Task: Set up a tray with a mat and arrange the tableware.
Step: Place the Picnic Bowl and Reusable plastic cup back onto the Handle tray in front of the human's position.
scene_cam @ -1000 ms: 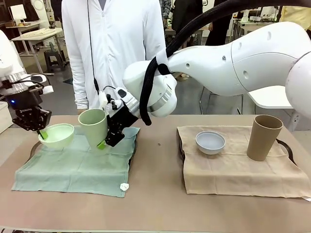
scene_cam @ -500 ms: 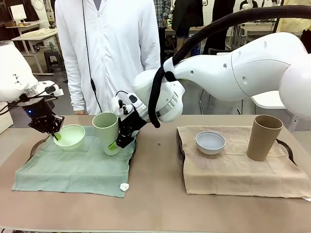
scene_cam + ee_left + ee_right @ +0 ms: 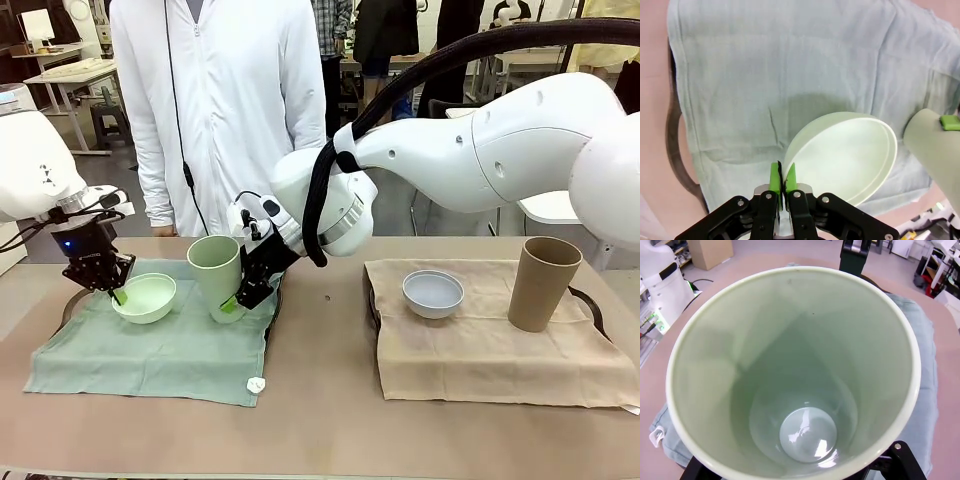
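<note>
A lab; worktables [image 3: 85,72], a cardboard box [image 3: 712,251] behind.

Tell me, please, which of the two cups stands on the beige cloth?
The brown cup, at the right beside the grey bowl; the green cup is over the green cloth.

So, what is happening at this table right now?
Two robot arms are laying out dishes. The left gripper pinches the rim of a green bowl on the green cloth. The right gripper is at a green cup beside it. A grey bowl and brown cup sit on the beige cloth. A person stands watching.
</note>
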### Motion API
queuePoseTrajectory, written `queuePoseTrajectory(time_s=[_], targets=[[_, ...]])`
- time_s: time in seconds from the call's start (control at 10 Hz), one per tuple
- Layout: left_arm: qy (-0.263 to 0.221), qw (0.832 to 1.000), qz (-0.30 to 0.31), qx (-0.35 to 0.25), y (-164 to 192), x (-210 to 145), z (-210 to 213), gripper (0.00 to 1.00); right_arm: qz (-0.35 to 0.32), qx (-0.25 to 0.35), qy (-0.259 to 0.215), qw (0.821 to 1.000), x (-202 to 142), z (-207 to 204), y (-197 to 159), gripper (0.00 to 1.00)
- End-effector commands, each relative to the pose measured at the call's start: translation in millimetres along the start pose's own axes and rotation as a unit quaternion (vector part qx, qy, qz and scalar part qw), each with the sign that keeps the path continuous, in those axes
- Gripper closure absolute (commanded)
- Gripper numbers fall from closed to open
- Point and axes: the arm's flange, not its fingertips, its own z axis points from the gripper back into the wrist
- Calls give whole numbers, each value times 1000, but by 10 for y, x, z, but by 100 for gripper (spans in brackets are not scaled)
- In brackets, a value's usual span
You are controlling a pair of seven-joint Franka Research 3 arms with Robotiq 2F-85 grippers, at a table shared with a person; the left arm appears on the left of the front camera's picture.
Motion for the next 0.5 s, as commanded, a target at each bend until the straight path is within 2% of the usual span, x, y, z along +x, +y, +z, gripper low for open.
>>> queuePoseTrajectory(time_s=[0.0,0.1,0.2,0.3,0.4], targets=[[17,1000,6,-14,60,89,8,59,13,-6,-10,1000,-26,-37,23,1],[19,1000,7,-17,57,88,18,36,14,-5,-11,1000,-28,-35,21,0],[19,1000,8,-21,56,92,49,0,10,-8,-10,1000,-19,-17,18,0],[23,999,11,-23,61,82,73,0,1,-10,-13,1000,-3,7,21,0],[32,999,17,-27,65,76,83,0,-44,-15,-30,998,1,82,20,0]])
